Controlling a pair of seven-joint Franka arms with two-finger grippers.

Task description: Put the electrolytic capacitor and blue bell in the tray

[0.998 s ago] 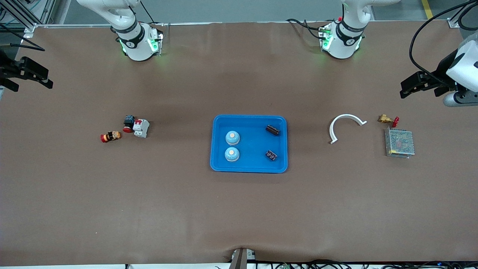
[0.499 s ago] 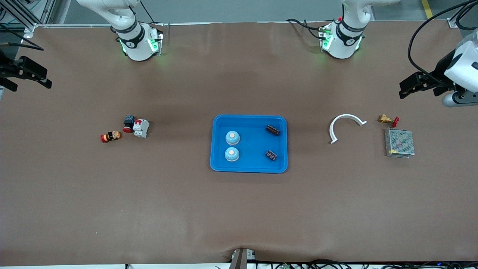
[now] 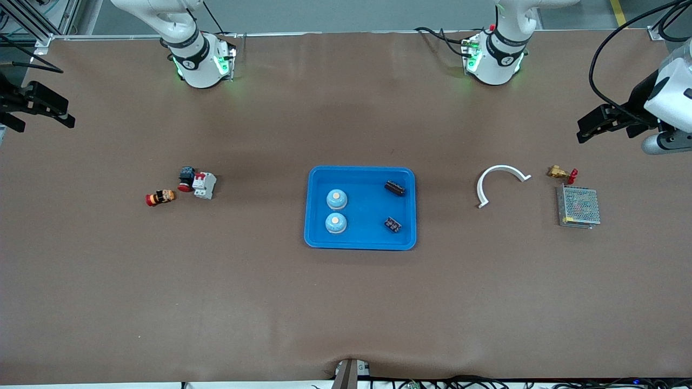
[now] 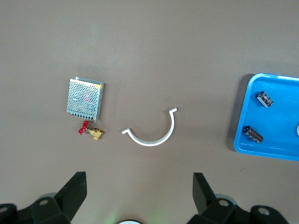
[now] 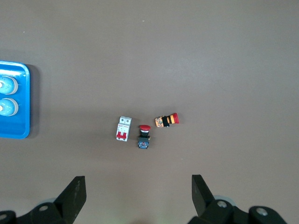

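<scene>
Blue tray (image 3: 360, 243) sits mid-table and serves as the reference. Inside it: two blue bells (image 3: 336, 199) (image 3: 335, 222) along the side toward the right arm's end, one nearer the front camera than the other, both upright with pale round tops. Two electrolytic capacitors (image 3: 395, 188) (image 3: 393, 225) lie along the side toward the left arm's end, apart from each other and from the bells.

Toward the right arm's end from the tray, well apart: white circuit breaker (image 3: 205, 185), a black push button with red cap (image 3: 186, 178) touching or just beside it, and an orange-and-red push button (image 3: 160, 198) lying on its side a bit farther out.

Toward the left arm's end from the tray: white curved plastic piece (image 3: 500, 182), then a brass valve with red handle (image 3: 561, 173), and a metal mesh box (image 3: 578, 206) just beside the valve.

Left gripper (image 3: 593, 123) is up in the air at the left arm's end of the table, fingers spread wide, nothing in them. Right gripper (image 3: 46, 105) is at the right arm's end, likewise released and empty.
</scene>
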